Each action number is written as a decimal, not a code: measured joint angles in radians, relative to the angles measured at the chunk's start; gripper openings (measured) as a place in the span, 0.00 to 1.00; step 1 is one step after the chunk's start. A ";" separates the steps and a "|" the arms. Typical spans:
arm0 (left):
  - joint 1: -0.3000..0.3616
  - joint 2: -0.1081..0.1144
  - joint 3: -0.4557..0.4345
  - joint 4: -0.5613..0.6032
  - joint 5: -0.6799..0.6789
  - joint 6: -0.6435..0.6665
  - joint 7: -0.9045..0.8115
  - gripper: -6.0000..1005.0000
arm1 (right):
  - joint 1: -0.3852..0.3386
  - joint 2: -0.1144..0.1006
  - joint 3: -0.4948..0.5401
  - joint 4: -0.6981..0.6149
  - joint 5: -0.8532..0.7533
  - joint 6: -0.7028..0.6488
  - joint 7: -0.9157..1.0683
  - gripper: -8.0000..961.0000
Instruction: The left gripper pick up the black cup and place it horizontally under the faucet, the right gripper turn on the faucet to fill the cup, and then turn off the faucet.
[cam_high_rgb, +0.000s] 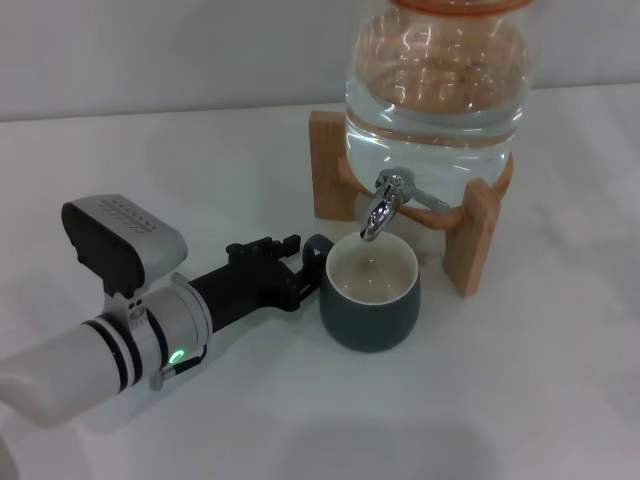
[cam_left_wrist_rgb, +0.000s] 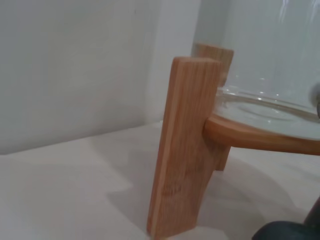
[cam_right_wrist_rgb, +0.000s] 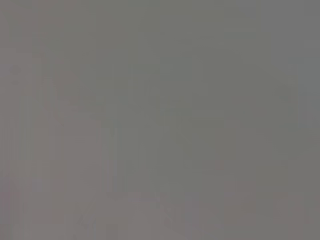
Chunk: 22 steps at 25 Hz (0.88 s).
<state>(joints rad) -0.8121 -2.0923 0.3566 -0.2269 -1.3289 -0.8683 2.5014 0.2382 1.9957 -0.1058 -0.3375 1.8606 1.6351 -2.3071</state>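
The black cup (cam_high_rgb: 370, 295) stands upright on the white table, its cream inside showing, right under the spout of the chrome faucet (cam_high_rgb: 385, 205). The faucet is fixed to a clear glass water jar (cam_high_rgb: 435, 85). My left gripper (cam_high_rgb: 303, 265) reaches in from the left and is part open beside the cup's small loop handle. A dark edge of the cup shows in the left wrist view (cam_left_wrist_rgb: 290, 231). The right gripper is out of view, and the right wrist view shows only plain grey.
The jar rests on a wooden stand (cam_high_rgb: 470, 240) with upright legs on either side of the cup; one leg fills the left wrist view (cam_left_wrist_rgb: 182, 150). A pale wall stands behind the jar. White table (cam_high_rgb: 540, 400) surrounds the cup.
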 joint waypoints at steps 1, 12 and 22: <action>0.004 0.000 0.000 0.001 0.000 -0.005 0.001 0.47 | -0.001 0.000 0.000 -0.001 0.000 0.000 0.000 0.89; 0.070 0.002 0.000 0.037 0.023 -0.075 -0.004 0.46 | -0.003 0.000 0.000 -0.005 0.000 0.001 0.001 0.89; 0.119 0.005 0.000 0.068 0.024 -0.148 -0.006 0.46 | -0.004 -0.003 0.000 -0.007 0.000 0.002 0.003 0.89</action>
<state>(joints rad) -0.6933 -2.0872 0.3562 -0.1591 -1.3051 -1.0166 2.4959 0.2346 1.9930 -0.1058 -0.3441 1.8606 1.6368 -2.3041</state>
